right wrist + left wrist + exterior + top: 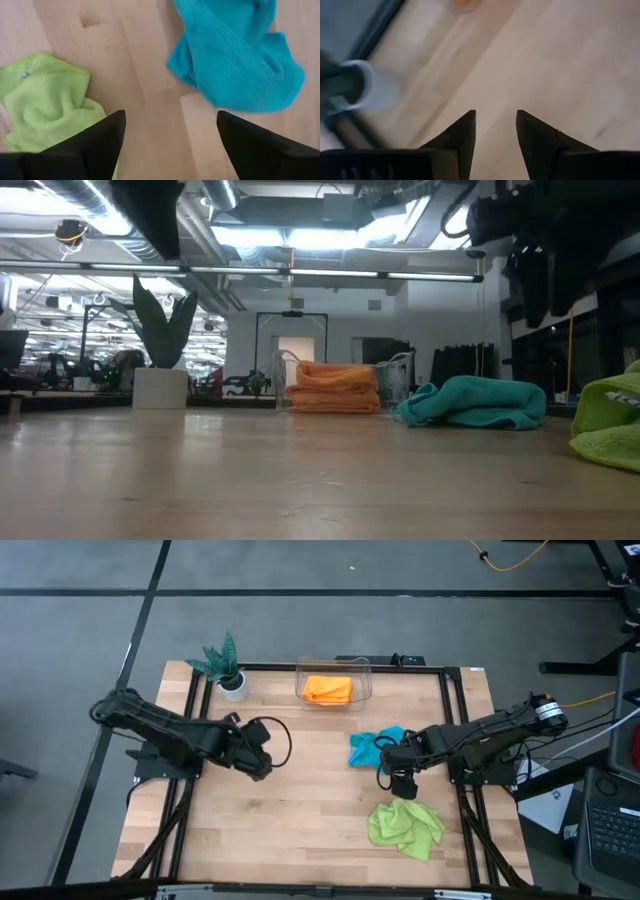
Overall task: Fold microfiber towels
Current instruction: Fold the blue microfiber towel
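Here the crumpled teal towel (366,747) lies in a small heap on the table (300,830).

No legible text, labels or signs.

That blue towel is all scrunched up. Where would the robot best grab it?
Probably at an outer edge of the blue towel, coming straight down from above. It lies in a loose crumpled heap on the table, with folds standing up that open fingers could close around. The right gripper is nearest, open, over bare wood between it and the green towel. A true corner is hard to pick out.
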Robot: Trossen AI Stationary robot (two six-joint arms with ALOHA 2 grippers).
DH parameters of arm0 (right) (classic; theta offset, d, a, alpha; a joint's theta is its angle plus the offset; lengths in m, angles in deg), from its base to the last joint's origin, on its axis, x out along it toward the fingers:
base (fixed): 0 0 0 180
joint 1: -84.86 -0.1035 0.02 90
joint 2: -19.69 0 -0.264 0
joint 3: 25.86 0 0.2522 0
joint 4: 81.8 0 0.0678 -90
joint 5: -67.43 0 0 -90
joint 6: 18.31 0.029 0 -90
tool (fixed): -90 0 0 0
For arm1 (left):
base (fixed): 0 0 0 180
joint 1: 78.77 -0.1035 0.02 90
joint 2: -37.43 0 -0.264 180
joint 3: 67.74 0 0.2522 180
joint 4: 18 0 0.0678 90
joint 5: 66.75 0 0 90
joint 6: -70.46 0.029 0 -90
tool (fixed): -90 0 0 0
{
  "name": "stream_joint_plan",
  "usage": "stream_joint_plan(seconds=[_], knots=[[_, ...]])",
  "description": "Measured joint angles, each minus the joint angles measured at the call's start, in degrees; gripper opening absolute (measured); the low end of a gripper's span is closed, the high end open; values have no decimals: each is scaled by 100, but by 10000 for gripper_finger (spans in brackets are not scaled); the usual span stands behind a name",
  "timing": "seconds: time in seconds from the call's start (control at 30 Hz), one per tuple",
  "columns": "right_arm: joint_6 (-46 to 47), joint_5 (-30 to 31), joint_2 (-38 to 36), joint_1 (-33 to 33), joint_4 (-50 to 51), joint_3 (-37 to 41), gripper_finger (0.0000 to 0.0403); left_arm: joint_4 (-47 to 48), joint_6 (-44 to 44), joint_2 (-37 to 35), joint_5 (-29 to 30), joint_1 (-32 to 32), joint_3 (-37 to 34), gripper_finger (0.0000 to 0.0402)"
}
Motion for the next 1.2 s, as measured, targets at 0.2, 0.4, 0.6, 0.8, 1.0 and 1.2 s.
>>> stream_joint_plan(seconds=[0.2,0.4,0.6,0.8,1.0,1.2], knots=[[269,1911,14,116,-1171,34,316,-2560,920,-705,-79,-193,-1356,133],[533,2104,206,617,-2107,29,316,-5539,2015,-747,0,-394,-2353,133],[664,2093,880,1047,-2162,29,316,-6785,2228,-711,11,-430,-2899,133],[1006,2034,1622,1433,-2178,29,316,-6753,2190,-710,159,-430,-2968,133],[998,1544,2123,1588,-2290,29,309,-6810,2190,-710,168,-440,-2969,133],[986,1793,2293,1602,-2391,29,235,-6812,2188,-710,175,-440,-2969,133]])
